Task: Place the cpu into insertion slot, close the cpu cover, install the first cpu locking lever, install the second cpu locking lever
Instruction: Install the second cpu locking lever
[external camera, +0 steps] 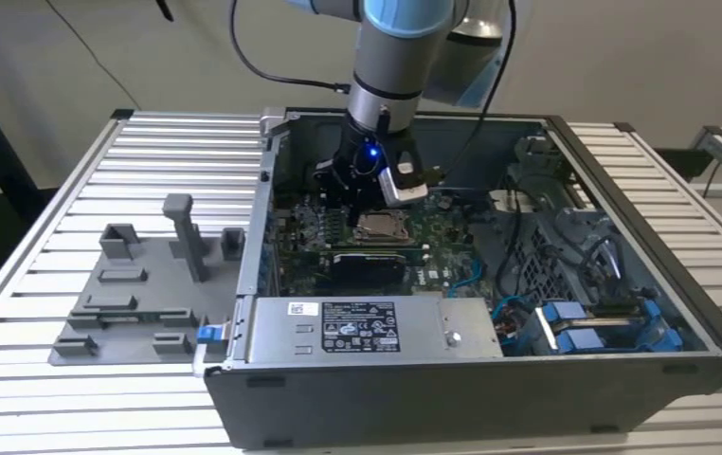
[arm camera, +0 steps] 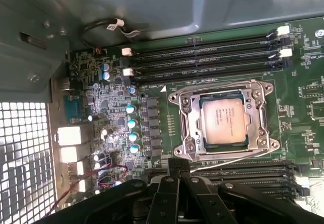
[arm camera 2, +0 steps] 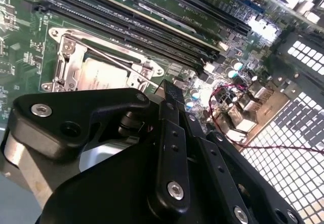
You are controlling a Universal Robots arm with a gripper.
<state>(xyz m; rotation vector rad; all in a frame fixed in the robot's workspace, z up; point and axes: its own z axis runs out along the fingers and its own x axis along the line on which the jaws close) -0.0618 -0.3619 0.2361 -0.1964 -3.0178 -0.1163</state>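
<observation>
- We're over the open computer case [external camera: 488, 379], and in the exterior view the arm's wrist and its camera block cover much of the board, so the gripper [external camera: 364, 194] itself is mostly lost in shadow there.
- In the second wrist view the gripper [arm camera 2: 169, 89] sits big and dark in front; its fingers [arm camera 2: 172, 133] look pressed together into one narrow blade with nothing between them.
- In the first wrist view we catch just the fingertip end of the gripper [arm camera: 178, 164], hanging just beside the socket's edge; whether it touches the board we cannot tell.
- The cpu [arm camera: 226, 119] lies flat in the insertion slot [arm camera: 189, 147], its pale metal top square and level in the first wrist view.
- The cpu cover [arm camera: 185, 113] lies down around the chip as a silvery frame, the cut-out showing the chip's top.
- The second wrist view gives us the same chip [arm camera 2: 104, 76] partly hidden behind the gripper's body, with a thin locking lever [arm camera 2: 109, 57] running slantwise across the frame [arm camera 2: 71, 34] beside it.
- Whether the levers are hooked home is too fine for us to make out.
- Long memory slots [arm camera: 202, 54] run alongside the socket.
- The exterior view adds a grey fixture tray [external camera: 146, 294] on the slatted table [external camera: 32, 190], at the exterior view's left of the case.
</observation>
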